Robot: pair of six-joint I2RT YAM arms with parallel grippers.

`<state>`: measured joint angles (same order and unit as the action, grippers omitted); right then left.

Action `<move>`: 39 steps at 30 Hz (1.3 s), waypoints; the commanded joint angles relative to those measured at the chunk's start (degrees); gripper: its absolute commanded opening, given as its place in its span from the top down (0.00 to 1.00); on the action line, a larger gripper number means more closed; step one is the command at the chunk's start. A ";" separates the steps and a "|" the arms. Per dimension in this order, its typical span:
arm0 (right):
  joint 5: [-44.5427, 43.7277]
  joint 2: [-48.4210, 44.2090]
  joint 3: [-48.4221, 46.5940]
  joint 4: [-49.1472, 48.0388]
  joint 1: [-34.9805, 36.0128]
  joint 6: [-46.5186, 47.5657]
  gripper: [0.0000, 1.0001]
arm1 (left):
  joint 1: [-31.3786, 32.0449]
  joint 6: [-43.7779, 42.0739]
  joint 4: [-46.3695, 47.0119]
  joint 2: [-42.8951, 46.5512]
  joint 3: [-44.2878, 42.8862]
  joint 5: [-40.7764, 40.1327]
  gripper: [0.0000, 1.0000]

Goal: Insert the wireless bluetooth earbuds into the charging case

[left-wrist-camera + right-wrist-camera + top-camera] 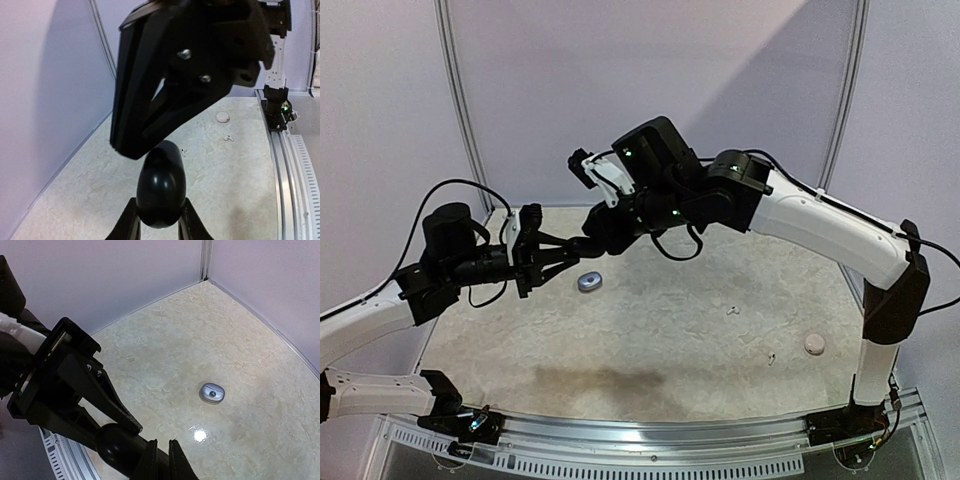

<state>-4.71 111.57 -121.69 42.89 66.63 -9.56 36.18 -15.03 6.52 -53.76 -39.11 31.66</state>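
My left hand [160, 206] is clamped on the black case [161, 182], holding it up off the counter [670, 340] just left of the middle. My right hand [162, 462] is right up against that case with its fingers narrow, and I can't tell if anything's pinched in there. The white earbuds [732, 310] lie loose on the counter to the right, well apart from the black case, near a pinkish case [814, 343]. A grey case [590, 282] sits on the counter under both hands.
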 commanded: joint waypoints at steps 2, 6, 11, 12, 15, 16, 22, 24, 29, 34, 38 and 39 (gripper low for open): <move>-8.80 -5.47 4.61 2.19 -3.76 -6.02 0.89 | -0.54 13.18 -3.08 -1.82 -1.50 -1.78 1.00; -18.12 -10.34 11.01 7.34 -9.81 -14.74 0.79 | -2.80 22.36 -9.88 -3.84 -3.35 -4.40 1.00; -23.31 -18.31 25.35 15.79 -18.91 -28.47 0.62 | -13.15 31.10 -22.62 -10.83 -9.45 -3.74 1.00; -23.39 -20.41 29.14 16.42 -20.80 -30.19 0.55 | -15.49 32.02 -26.00 -13.03 -11.16 -3.11 1.00; -19.44 -25.93 41.28 17.31 -27.88 -34.22 0.40 | -22.26 35.19 -34.96 -20.05 -15.13 -0.13 1.00; -17.84 -27.92 45.38 17.02 -30.09 -35.07 0.35 | -23.84 35.70 -38.10 -22.09 -15.99 1.05 1.00; -16.90 -38.25 63.91 16.13 -38.68 -40.13 0.05 | -26.97 36.65 -43.97 -31.18 -17.50 3.20 1.00; -14.69 -40.56 68.21 15.18 -41.47 -40.93 0.01 | -27.47 37.38 -44.47 -34.64 -17.84 3.37 1.00; -11.62 -42.24 75.28 12.41 -45.43 -41.17 0.01 | -28.32 40.70 -41.59 -42.50 -17.54 4.22 1.00; -8.88 -41.07 80.09 9.54 -49.58 -40.33 0.01 | -28.32 43.82 -35.75 -45.69 -14.97 4.38 0.94; -5.73 -39.67 82.31 5.09 -50.28 -40.23 0.01 | -28.30 44.20 -36.58 -46.29 -14.34 2.83 0.70; -5.30 -39.26 82.39 4.46 -50.29 -40.06 0.01 | -28.28 43.99 -37.41 -46.29 -14.79 2.06 0.65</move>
<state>-13.87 70.87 -40.60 52.73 16.75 -49.28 8.38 27.94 -30.79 -99.02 -54.46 35.97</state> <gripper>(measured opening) 0.988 0.285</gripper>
